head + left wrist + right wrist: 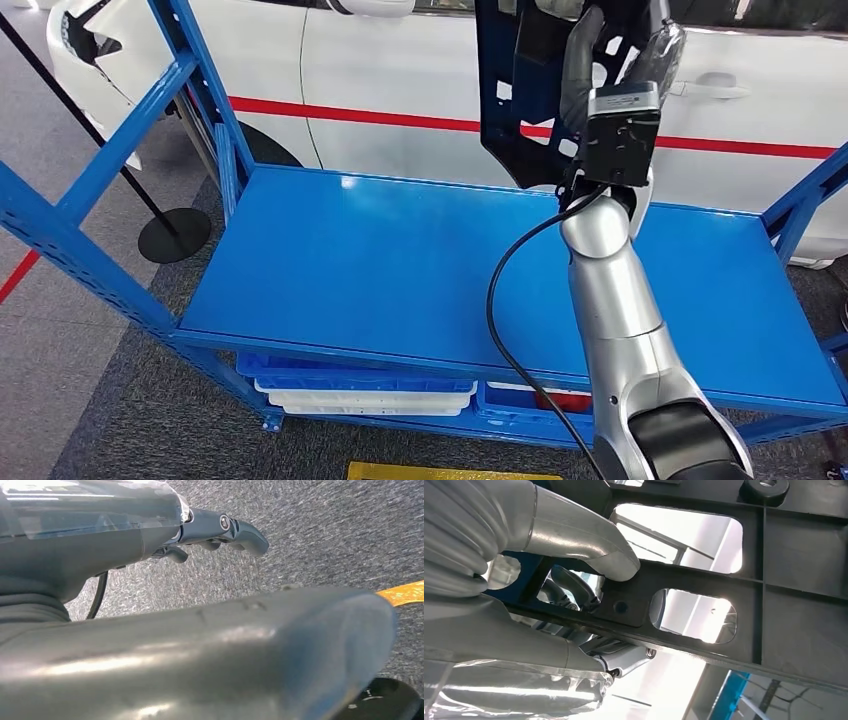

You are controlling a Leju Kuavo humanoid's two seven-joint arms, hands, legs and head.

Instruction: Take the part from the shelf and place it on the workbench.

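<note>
Currently right hand (612, 75) is gripping black panel part (520, 100) aloft | risk: slipping, striking blue shelf (400, 270) | left hand (220, 530) is hanging, fingers curled, holding nothing.

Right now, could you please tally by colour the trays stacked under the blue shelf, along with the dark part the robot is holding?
Blue trays: 2, one on the pile, one beside it
White trays: 2, as far as the edges show
Dark part: 1, held up by the right hand
Total: 5
</note>
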